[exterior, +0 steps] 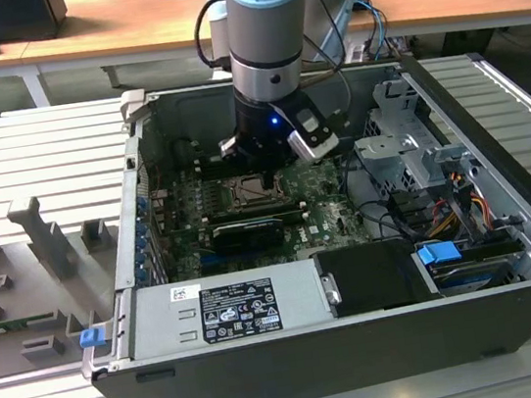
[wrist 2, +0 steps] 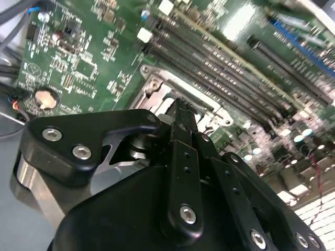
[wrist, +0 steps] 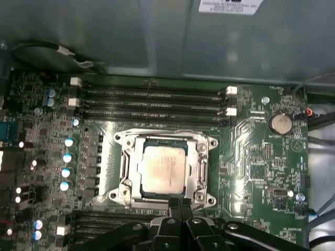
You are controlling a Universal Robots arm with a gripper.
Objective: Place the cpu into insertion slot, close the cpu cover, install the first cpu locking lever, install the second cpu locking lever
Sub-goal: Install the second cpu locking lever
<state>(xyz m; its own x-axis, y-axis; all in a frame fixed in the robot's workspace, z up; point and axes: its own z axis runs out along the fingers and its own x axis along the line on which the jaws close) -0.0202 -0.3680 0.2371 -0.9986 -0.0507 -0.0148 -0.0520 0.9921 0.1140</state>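
The cpu [wrist: 163, 168], a pale square chip, lies flat in the insertion slot [wrist: 137, 175] on the green motherboard. The silvery cpu cover [wrist: 202, 168] lies down around it, framing the chip. My gripper [wrist: 181, 205] hovers at the socket's edge, with its black fingers pressed together and nothing between them. In the second wrist view the gripper [wrist 2: 180, 107] points its tips at the metal socket frame [wrist 2: 157, 94]. In the exterior view the arm reaches down into the open computer case, with the gripper [exterior: 270, 174] right over the insertion slot [exterior: 248, 193]. I cannot make out the locking levers' positions.
Long black memory slots [wrist: 152, 102] run beside the socket, and a coin battery [wrist: 280, 123] sits further off. Inside the case are a power supply box [exterior: 227, 308], a metal drive cage [exterior: 406, 144], cables and a blue tab [exterior: 440, 256]. Grey fixtures [exterior: 44, 240] stand outside.
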